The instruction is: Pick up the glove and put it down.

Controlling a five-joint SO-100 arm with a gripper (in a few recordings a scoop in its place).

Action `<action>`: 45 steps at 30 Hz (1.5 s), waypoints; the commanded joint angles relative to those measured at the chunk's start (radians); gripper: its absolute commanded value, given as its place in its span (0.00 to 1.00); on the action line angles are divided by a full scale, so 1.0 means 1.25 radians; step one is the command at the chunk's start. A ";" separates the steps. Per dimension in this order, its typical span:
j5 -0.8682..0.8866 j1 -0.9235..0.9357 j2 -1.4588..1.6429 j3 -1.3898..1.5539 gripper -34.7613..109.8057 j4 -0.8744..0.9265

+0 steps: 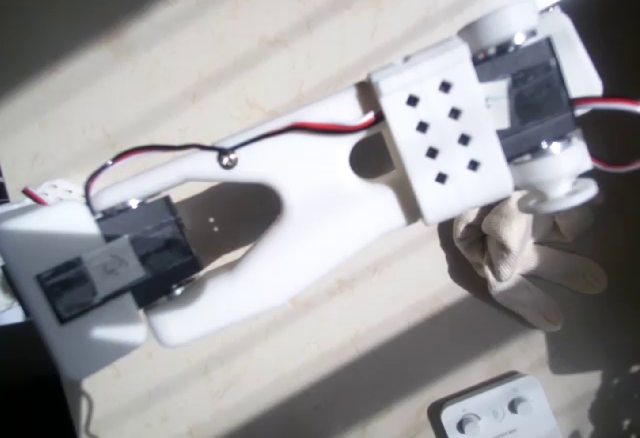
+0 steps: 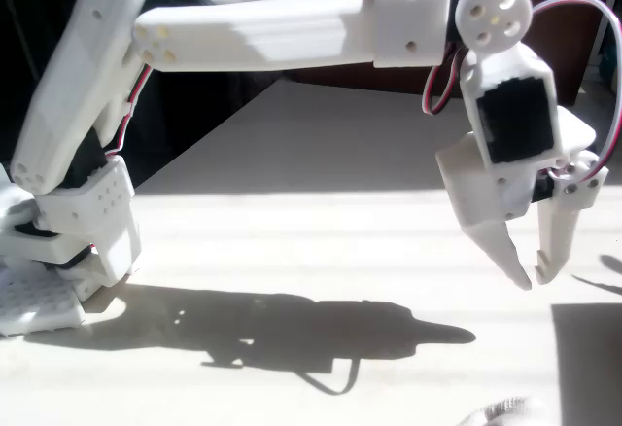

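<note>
Hanging above the pale table [image 2: 292,241], the white arm [image 2: 272,27] reaches out level from its base and bends down at the wrist, so the gripper [image 2: 534,275] points at the tabletop. In the fixed view its two white fingers [image 2: 501,246] stand a little apart, with a narrow gap between the tips and nothing between them; the tips are clear of the table surface, and the arm's dark shadow [image 2: 292,334] lies on the table below and to the left of the gripper.

In the overhead view the glove [image 1: 525,248], cream and thick-fingered, lies on the table just beside the wrist block with the diamond-shaped holes [image 1: 445,138], on its lower right. Part of the glove is hidden under the gripper head, and its fingers spread away from that block toward the lower right. Whether any part of the gripper touches the glove cannot be told from above.

A white box with two knobs [image 1: 495,416] sits at the bottom edge of the overhead view, below the glove and apart from it. Red, black and white wires [image 1: 300,130] run along the arm toward the same holed block, and strong sunlight lays bright bands and dark shadows across the table
</note>
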 commanded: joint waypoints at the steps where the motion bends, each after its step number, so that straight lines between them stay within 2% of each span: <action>1: 0.002 -0.004 0.007 -0.007 0.24 -0.009; 20: 0.004 -0.004 0.020 -0.006 0.24 -0.009; 25: 0.004 -0.002 0.158 0.038 0.24 -0.010; 30: 0.004 -0.002 0.339 0.223 0.24 -0.044; 38: 0.002 0.031 0.677 0.585 0.24 -0.283; 45: 0.002 0.034 0.951 0.914 0.24 -0.409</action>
